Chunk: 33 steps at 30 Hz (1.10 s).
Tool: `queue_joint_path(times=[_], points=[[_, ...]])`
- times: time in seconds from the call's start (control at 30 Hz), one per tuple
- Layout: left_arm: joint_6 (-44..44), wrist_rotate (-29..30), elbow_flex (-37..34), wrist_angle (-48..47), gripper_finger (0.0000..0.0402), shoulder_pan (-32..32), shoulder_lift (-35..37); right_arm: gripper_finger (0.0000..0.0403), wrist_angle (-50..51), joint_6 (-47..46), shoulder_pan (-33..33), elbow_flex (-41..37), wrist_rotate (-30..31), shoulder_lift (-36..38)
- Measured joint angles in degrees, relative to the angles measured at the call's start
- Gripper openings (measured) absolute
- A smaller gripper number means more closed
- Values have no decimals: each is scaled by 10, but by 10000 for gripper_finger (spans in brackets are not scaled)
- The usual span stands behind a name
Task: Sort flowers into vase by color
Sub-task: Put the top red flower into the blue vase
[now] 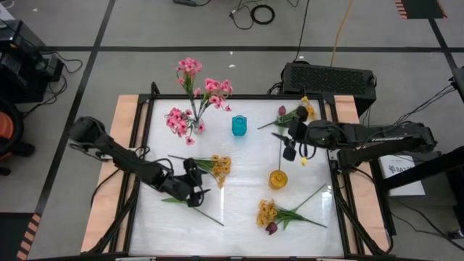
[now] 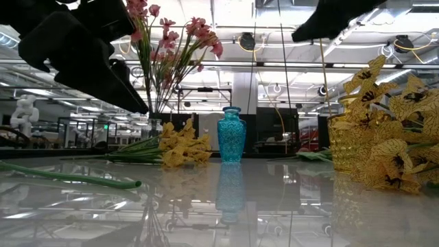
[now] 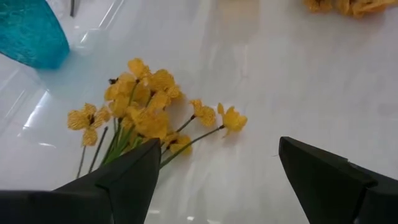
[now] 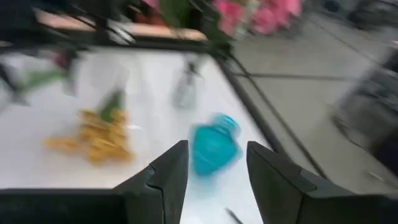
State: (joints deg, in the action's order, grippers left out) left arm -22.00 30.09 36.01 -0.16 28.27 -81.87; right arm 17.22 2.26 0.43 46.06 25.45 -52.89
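Observation:
My left gripper (image 1: 193,185) (image 3: 217,180) hovers open just off the bloom end of a yellow spray (image 1: 217,166) (image 3: 146,109) that lies flat on the white table. My right gripper (image 1: 285,145) (image 4: 214,171) is open and raised over the table's right half, between the teal vase (image 1: 239,125) (image 4: 214,146) and the yellow vase (image 1: 278,179). Pink blooms (image 1: 205,90) (image 2: 175,38) stand in a clear vase (image 1: 194,114). Another yellow spray with a dark magenta bloom (image 1: 274,214) lies near the front edge. A third spray (image 1: 297,113) lies at the far right corner.
A loose green stem with a leaf (image 1: 199,209) (image 2: 68,180) lies by my left gripper on the near side. A small yellow bloom (image 1: 303,161) lies under my right arm. A black frame (image 1: 141,145) and wooden strips border the table. A black box (image 1: 330,76) sits behind the far edge.

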Motion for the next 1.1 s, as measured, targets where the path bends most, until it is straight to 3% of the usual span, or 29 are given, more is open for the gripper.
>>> queue_joint_path(times=[0.13, 0.23, 0.43, 0.57, 0.77, 1.1], points=[[0, -1, 0, 17, 331, 0, -7, 155, 22, -11, -26, 0, 78, -12], [-1, 0, 0, 20, 331, 3, -7, 155, 36, -45, -47, 0, 75, -27], [-2, -2, 0, 28, 331, 7, -6, 155, 51, -202, -113, 0, 76, -81], [-10, -1, 0, 28, 331, 7, -6, 157, 80, -270, -148, 0, 37, -127], [-8, 1, 0, 28, 331, 7, -6, 187, 133, -367, -166, 0, 30, -194], [4, 27, 0, 28, 331, 6, -6, 235, 128, -403, -166, 0, 32, -307]])
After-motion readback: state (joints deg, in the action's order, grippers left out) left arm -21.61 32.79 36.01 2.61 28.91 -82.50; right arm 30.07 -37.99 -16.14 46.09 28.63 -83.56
